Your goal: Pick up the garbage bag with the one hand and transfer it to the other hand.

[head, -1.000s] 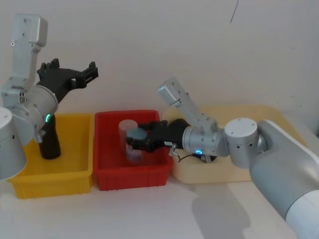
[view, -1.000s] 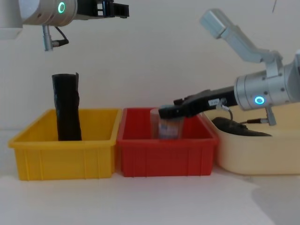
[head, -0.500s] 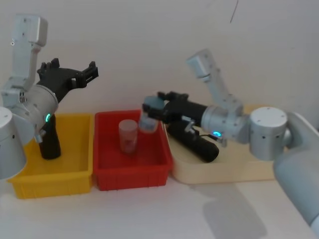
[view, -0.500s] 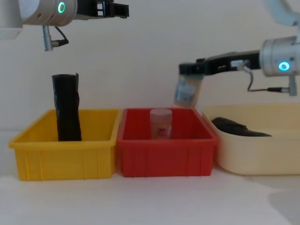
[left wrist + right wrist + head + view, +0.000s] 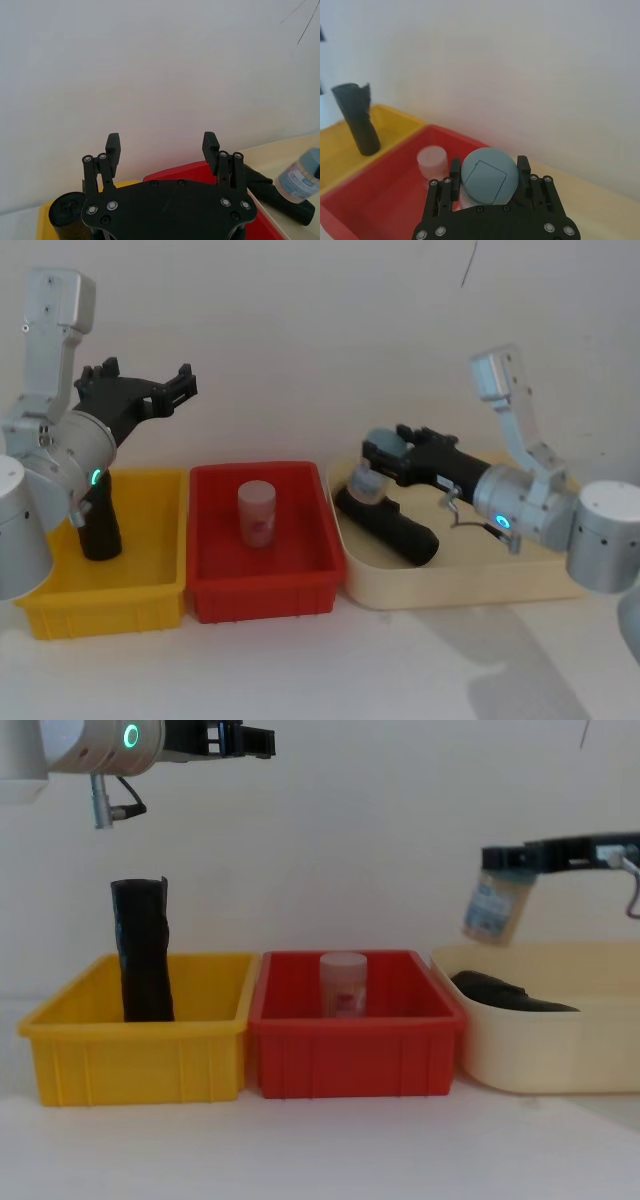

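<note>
**Jar in the gripper, bag beneath it**

Your right gripper (image 5: 372, 462) is clamped on a blue-capped jar (image 5: 490, 908), directly above the garbage bag (image 5: 388, 523) in the cream tray (image 5: 470, 585). Release here and the jar likely strikes the bag. The bag lies flat, long axis diagonal, one end toward the red bin (image 5: 262, 585). Your left gripper (image 5: 162, 145) is raised, spread wide.

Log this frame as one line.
right pincer: shut on blue-capped jar, over cream tray | left pincer: open, raised | garbage bag: lying in tray, untouched
</note>
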